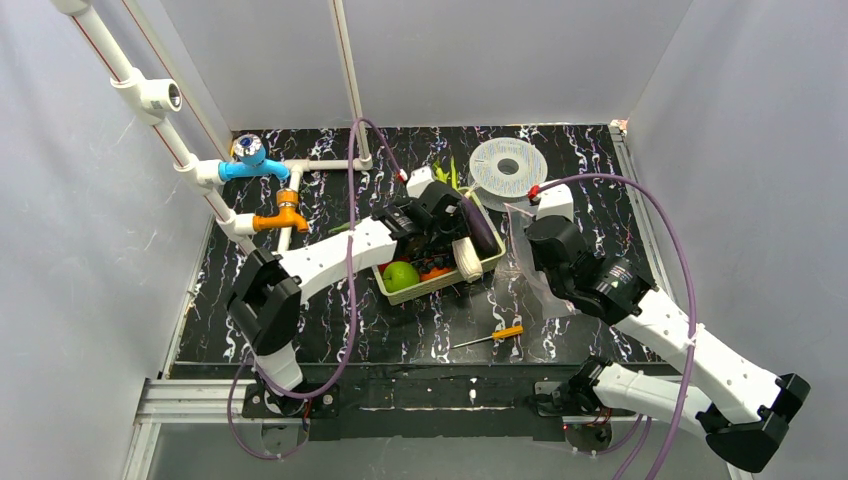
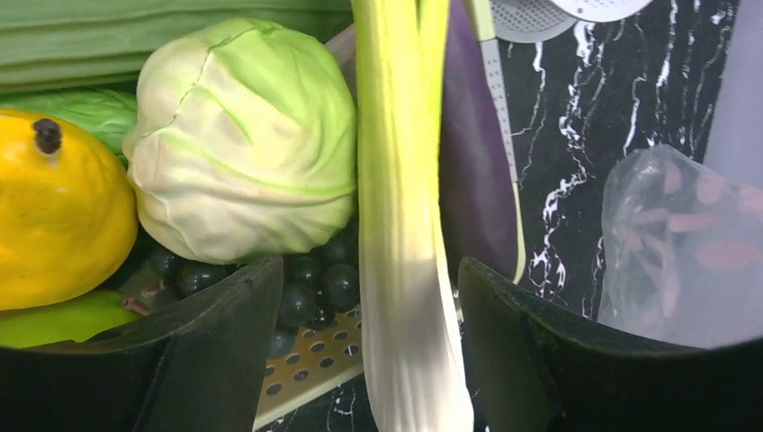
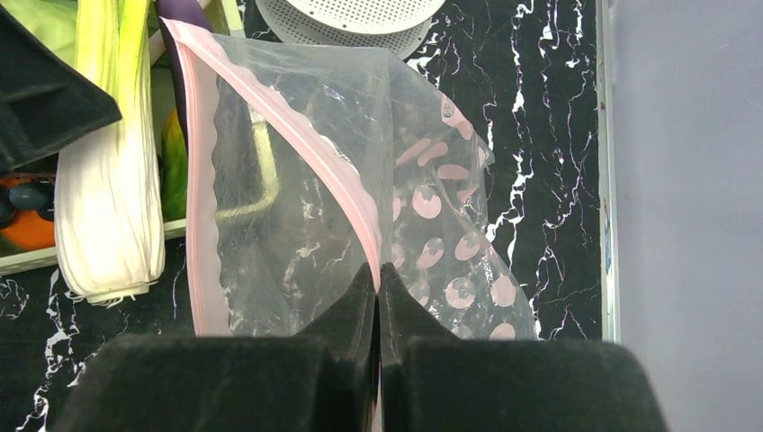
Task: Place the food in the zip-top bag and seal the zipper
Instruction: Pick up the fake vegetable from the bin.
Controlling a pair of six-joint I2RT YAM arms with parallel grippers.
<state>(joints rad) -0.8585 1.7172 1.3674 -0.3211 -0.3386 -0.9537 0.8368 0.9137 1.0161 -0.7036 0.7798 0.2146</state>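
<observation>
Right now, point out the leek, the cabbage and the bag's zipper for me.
leek (image 2: 405,297): left wrist view, on its white stalk.
cabbage (image 2: 243,135): left wrist view, on its front leaf.
zipper (image 3: 201,225): right wrist view, on the strip's left run.

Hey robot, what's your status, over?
Left gripper open, straddling leek in basket. Right gripper shut on bag edge, mouth held open. Nothing seen blocking.

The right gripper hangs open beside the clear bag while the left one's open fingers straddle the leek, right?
Not quite: the right wrist view shows the right gripper shut on the zip-top bag at its pink zipper. The left gripper is indeed open around the leek.
</observation>
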